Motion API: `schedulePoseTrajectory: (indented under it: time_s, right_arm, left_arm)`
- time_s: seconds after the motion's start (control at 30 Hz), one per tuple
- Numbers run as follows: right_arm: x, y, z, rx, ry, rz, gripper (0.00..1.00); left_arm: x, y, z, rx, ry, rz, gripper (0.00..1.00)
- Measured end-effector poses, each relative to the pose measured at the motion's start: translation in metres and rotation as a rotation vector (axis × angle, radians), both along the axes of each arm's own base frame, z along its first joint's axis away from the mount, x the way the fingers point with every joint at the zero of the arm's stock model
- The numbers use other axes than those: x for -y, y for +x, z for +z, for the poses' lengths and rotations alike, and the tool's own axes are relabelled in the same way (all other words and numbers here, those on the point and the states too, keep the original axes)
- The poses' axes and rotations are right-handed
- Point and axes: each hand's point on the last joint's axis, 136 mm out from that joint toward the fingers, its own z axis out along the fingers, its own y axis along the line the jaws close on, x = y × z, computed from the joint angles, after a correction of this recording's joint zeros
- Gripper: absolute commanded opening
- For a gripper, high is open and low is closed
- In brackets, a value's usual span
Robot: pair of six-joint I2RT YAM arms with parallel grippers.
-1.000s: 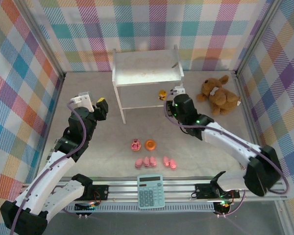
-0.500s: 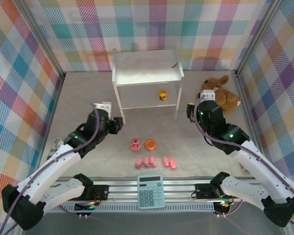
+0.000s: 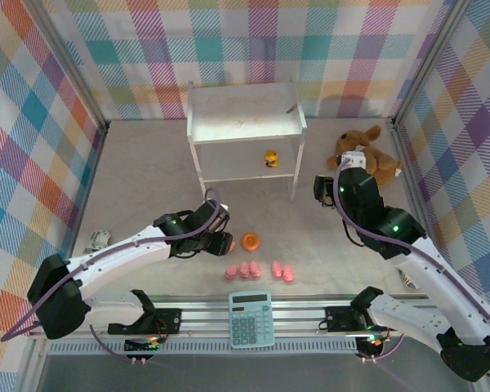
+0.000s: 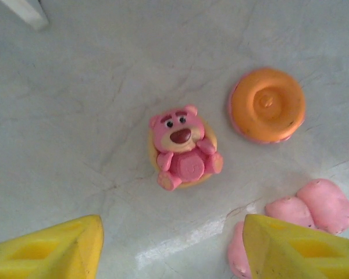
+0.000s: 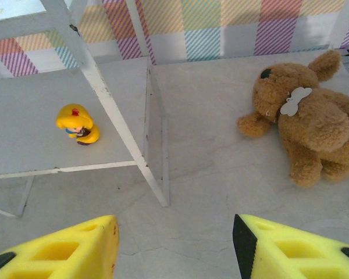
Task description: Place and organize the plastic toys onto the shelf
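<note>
In the left wrist view a pink bear-faced cupcake toy [image 4: 183, 148] lies on the floor just ahead of my left gripper [image 4: 171, 250], which is open and empty. To its right are the orange disc [image 4: 267, 104] and pink pigs [image 4: 314, 206]. From above, the left gripper [image 3: 219, 242] hovers over that toy, beside the orange disc [image 3: 251, 241] and above the row of pink pigs [image 3: 245, 269]. A yellow duck toy [image 5: 77, 124] stands on the lower board of the white shelf [image 5: 35, 145]. My right gripper [image 5: 174, 250] is open and empty, right of the shelf [image 3: 245, 122].
The brown plush animal [image 3: 366, 157] lies at the back right, close to the right gripper [image 3: 320, 189]. A teal calculator [image 3: 251, 318] rests on the front rail. Plaid walls close in the back and both sides.
The left arm swung right and down over the pink cupcake toy. The right gripper opened, left the yellow duck on the lower board and drew back to the right.
</note>
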Motion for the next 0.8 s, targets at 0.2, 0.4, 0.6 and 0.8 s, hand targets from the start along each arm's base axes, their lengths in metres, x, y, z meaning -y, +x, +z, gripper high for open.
schedulePoseTrajectory:
  time_s: [0.2, 0.4, 0.6, 0.8]
  right_arm:
    - [-0.003, 0.0, 0.002, 0.005, 0.013, 0.018, 0.57]
    - [-0.006, 0.001, 0.005, 0.02, 0.002, 0.037, 0.57]
    - [-0.002, -0.003, 0.014, 0.05, 0.002, 0.046, 0.58]
    - [0.003, -0.004, 0.019, 0.069, 0.001, 0.04, 0.58]
  left_arm:
    - [0.007, -0.001, -0.027, -0.083, 0.019, 0.049, 0.66]
    - [0.015, 0.002, -0.058, -0.162, 0.083, 0.072, 0.65]
    - [0.022, 0.01, -0.063, -0.169, 0.097, 0.083, 0.64]
    - [0.025, 0.013, -0.072, -0.183, 0.108, 0.101, 0.64]
